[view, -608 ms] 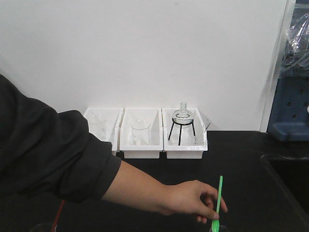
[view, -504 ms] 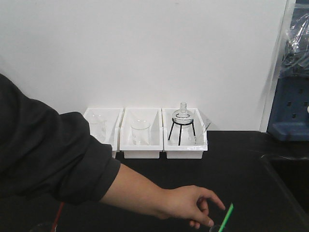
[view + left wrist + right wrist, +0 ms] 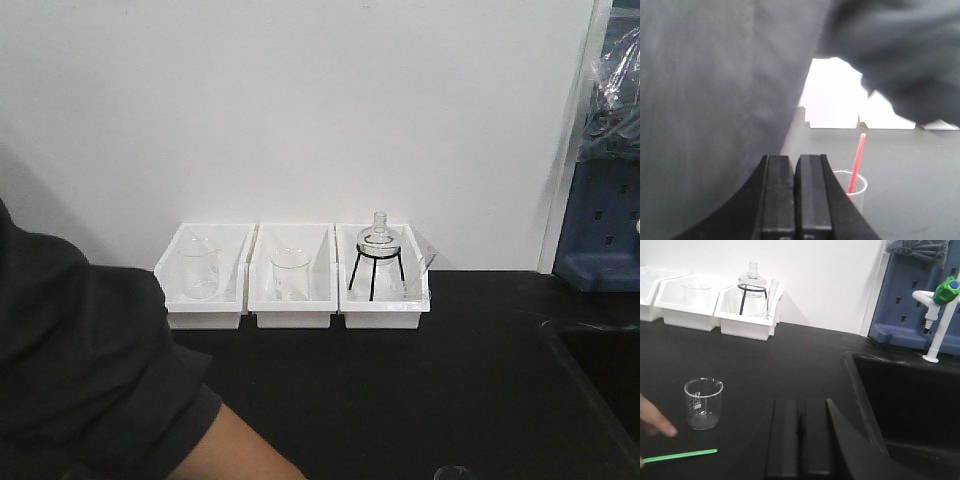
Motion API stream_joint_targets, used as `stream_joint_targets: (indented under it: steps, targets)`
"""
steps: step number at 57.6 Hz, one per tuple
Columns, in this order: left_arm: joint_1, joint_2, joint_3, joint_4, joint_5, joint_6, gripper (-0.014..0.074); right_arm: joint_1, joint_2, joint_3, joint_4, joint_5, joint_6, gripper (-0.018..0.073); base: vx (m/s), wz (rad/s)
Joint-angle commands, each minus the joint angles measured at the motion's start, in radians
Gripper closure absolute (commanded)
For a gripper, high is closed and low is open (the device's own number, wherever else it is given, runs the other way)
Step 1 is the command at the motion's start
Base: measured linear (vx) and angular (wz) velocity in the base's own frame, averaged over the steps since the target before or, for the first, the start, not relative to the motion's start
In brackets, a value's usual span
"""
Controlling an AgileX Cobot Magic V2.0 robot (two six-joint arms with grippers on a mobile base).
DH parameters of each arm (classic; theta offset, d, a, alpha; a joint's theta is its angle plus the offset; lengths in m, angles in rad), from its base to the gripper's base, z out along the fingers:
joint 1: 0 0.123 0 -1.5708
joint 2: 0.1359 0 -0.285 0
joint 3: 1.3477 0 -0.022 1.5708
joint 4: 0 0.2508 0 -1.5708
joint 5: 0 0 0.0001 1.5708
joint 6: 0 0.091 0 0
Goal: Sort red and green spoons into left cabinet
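The red spoon (image 3: 857, 162) stands handle-up in a small glass beaker (image 3: 854, 189), just right of my left gripper (image 3: 796, 159), whose jaws are shut with nothing between them. The green spoon (image 3: 682, 456) shows as a thin handle low over the black counter. Its left end runs out of frame by a person's fingers (image 3: 657, 424). An empty beaker (image 3: 703, 403) stands just behind it. My right gripper (image 3: 801, 404) is shut and empty, to the right of both. The left cabinet is out of view. No spoon or gripper shows in the front view.
A person's dark sleeve (image 3: 80, 370) fills the front view's lower left and most of the left wrist view. Three white trays (image 3: 297, 300) of glassware line the back wall. A sink (image 3: 910, 400), white tap (image 3: 940, 315) and blue rack (image 3: 920, 295) lie right.
The person's hand, which held the green spoon at the beaker, has drawn back to the lower left. The green spoon has dropped out of the front view.
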Motion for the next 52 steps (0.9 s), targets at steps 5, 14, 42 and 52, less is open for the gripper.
stream_joint_targets:
  steps: [5, 14, 42, 52]
  targets:
    - [0.0, -0.01, -0.002, 0.0, -0.083, -0.001, 0.0603, 0.001, -0.013, 0.01, -0.006, -0.088, -0.007, 0.0568, 0.0, 0.0]
    - [0.0, -0.01, -0.002, 0.0, -0.083, -0.001, 0.0603, 0.001, -0.013, 0.01, -0.006, -0.088, -0.007, 0.0568, 0.0, 0.0]
    - [0.0, -0.01, -0.002, 0.0, -0.083, -0.001, 0.0603, 0.001, -0.013, 0.01, -0.006, -0.088, -0.007, 0.0568, 0.0, 0.0]
    - [0.0, -0.01, -0.002, 0.0, -0.083, -0.001, 0.0603, 0.001, -0.013, 0.01, -0.006, -0.088, -0.007, 0.0568, 0.0, 0.0]
